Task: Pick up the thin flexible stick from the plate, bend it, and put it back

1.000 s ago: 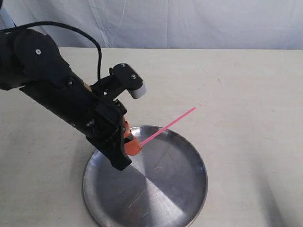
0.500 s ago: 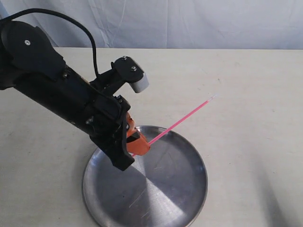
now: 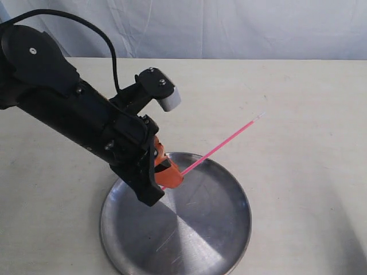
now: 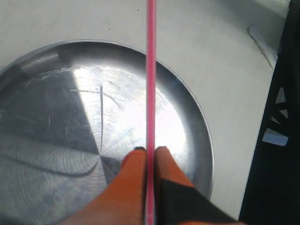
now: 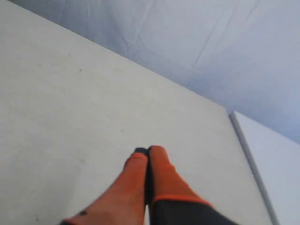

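My left gripper [image 3: 167,175] [image 4: 150,151] is shut on the thin pink stick [image 3: 221,147] [image 4: 151,75], holding it by its lower end above the silver plate [image 3: 200,235] [image 4: 51,122]. The stick is straight and slants up and to the right past the plate's far rim, ending in a whitish tip [image 3: 259,117]. Its free end hangs in the air. My right gripper [image 5: 147,151] is shut with nothing between its orange fingers; it is over bare table and does not show in the exterior view.
The plate lies near the front edge of a cream table [image 3: 298,172]. A white cloth backdrop [image 3: 229,28] hangs behind the table. The left arm's black body [image 3: 74,114] and cable [image 3: 112,54] reach in from the left.
The left gripper rose slightly and moved a little right with the stick, tipping its free end higher. Over the last half second the left gripper and stick hardly moved, while the right gripper was moving.
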`<action>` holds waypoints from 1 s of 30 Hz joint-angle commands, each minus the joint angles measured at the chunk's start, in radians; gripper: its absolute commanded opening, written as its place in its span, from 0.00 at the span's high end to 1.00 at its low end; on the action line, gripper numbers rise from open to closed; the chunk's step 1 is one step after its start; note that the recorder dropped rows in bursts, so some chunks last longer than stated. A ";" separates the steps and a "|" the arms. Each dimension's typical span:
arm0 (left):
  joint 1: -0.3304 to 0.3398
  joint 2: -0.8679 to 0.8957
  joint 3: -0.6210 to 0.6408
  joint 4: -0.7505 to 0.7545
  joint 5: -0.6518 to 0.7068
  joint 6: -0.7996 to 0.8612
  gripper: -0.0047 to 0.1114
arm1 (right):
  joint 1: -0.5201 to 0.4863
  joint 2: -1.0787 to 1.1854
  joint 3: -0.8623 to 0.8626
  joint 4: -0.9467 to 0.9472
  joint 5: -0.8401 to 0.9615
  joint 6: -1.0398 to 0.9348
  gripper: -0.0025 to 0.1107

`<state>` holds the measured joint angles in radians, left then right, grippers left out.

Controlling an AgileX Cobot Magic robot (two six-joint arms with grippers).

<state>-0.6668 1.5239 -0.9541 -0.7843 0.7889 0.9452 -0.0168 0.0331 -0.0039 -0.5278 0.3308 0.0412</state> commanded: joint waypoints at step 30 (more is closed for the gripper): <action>-0.005 -0.011 -0.003 -0.041 0.041 0.023 0.96 | -0.005 0.002 -0.153 -0.089 -0.273 1.685 0.98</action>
<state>-0.6668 1.5239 -0.9541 -0.8012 0.8203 0.9645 -0.0168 0.0334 -0.1728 -0.6231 0.0420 1.7145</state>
